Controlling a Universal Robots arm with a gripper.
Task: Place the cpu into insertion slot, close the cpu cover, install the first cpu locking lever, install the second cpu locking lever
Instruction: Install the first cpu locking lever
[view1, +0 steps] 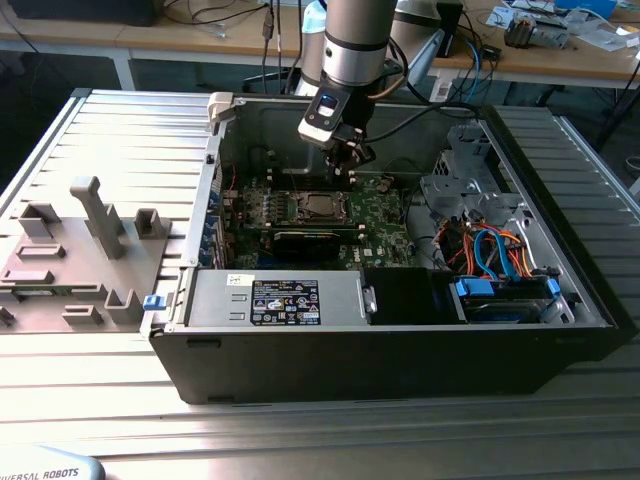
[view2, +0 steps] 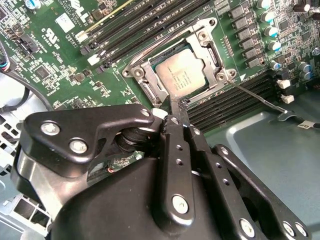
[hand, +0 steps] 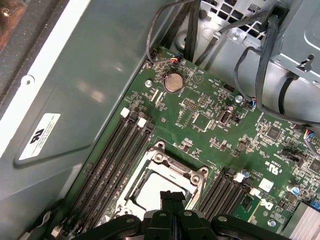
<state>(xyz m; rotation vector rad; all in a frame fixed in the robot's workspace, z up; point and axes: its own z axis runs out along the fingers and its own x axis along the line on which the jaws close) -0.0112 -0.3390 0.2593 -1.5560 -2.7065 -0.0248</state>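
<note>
The cpu (view2: 182, 75) sits in the insertion slot (view2: 150, 85) with the cpu cover (view2: 211, 47) down around it, and the end effector (view2: 172, 104) hangs over one corner, fingers (view2: 175, 135) pinched narrow and holding nothing. I think it should push the thin locking lever (view2: 260, 97) slowly, so it does not slip. Its fingertips hide that corner.

The cpu (view2: 182, 75) is topped in dull silver-grey and is framed by the silvery cpu cover (view2: 210, 52). The circuit board (view2: 60, 55) is coloured green and is striped with black memory slots (view2: 150, 25). The fingers (view2: 175, 135) are finished in black. In the exterior view, blue and orange cables (view1: 495, 245) are shown, and the tabletop (view1: 130, 130) is ribbed in pale grey.
</note>
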